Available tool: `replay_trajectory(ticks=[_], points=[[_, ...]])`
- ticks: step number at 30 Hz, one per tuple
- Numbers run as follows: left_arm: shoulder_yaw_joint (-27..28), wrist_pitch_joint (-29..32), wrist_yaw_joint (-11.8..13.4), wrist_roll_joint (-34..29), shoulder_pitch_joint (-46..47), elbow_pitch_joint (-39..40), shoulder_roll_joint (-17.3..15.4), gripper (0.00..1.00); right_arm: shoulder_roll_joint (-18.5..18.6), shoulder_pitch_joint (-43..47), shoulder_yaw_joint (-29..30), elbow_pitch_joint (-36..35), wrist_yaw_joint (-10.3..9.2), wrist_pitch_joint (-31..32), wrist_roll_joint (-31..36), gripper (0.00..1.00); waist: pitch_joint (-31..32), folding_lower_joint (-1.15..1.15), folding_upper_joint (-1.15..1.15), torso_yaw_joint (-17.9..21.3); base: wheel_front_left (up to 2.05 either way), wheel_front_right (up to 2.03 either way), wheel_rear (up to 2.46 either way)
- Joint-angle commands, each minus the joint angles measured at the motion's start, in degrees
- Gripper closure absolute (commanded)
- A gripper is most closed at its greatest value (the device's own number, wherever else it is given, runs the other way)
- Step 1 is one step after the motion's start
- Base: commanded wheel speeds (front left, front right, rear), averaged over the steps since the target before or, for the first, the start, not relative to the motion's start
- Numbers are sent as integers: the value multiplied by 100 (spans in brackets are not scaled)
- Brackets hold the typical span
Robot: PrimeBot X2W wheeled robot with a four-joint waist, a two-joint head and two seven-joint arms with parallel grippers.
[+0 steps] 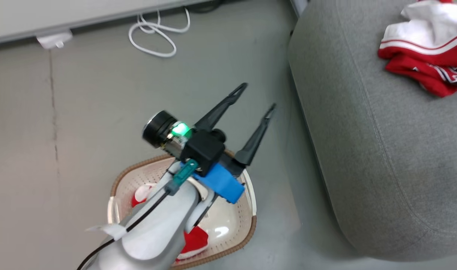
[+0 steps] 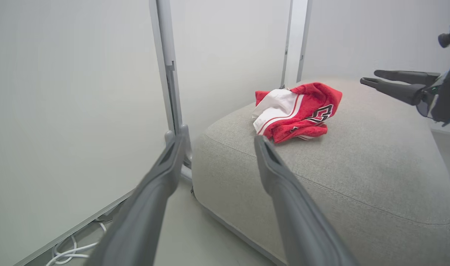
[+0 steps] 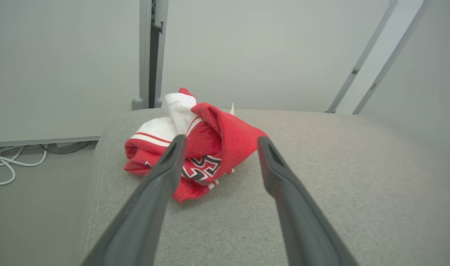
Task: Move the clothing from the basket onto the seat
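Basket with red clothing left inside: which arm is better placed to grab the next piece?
Left, likely. The left gripper hangs open by the basket, where red clothing lies; the right gripper is open over the seat, near the garment there.

Lower centre of the head view: the left arm's forearm [image 1: 153, 236] is a smooth, pale grey shell. A thin black cable [image 1: 144, 213] runs along it to a teal plug [image 1: 181, 175], and a white tab [image 1: 102, 229] juts from its side. The wrist carries a bright blue block [image 1: 223, 183], a black boxy housing [image 1: 204, 148] and a black cylinder [image 1: 159, 127] with a silvery rim, beside a glowing green light [image 1: 180, 129]. The left gripper [image 1: 259, 96] has two long, dark, tapering fingers [image 1: 221, 108] with slotted tips. At the right edge of the left wrist view, the right gripper [image 2: 369, 76] has matching dark fingers, a black body and a sliver of blue.
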State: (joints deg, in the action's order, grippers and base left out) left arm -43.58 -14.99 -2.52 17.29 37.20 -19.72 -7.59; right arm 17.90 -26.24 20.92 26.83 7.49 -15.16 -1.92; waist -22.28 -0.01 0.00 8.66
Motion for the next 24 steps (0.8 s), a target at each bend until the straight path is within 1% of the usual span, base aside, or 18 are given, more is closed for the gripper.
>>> replay_trajectory(ticks=[1, 5, 13, 17, 24], points=[[121, -27, 49, 43, -154, 44, -64, 0, -52, 212, -81, -181, 1, -2, -39, 0, 391, 1, 0, -122, 0, 0, 0], [553, -28, 167, 89, -608, 126, -161, 0, -212, 584, -424, -745, 1, -1, -200, 0, 737, 1, 0, -274, 0, 0, 0], [1473, -27, 295, 67, -1289, 238, -262, 0, -608, 1020, -1210, -1425, 1, -1, -342, 0, 1200, 1, 0, -653, 0, 0, 0], [1901, -28, 313, 7, -1586, 271, -256, 0, -741, 1149, -1554, -1596, 2, -1, -426, 0, 1409, 1, 0, -826, 0, 0, 0], [2515, -26, 255, -179, -2113, 360, -177, 0, -1004, 1581, -1834, -1898, 1, -1, -390, 0, 1724, 1, 0, -1093, 0, 0, 0]])
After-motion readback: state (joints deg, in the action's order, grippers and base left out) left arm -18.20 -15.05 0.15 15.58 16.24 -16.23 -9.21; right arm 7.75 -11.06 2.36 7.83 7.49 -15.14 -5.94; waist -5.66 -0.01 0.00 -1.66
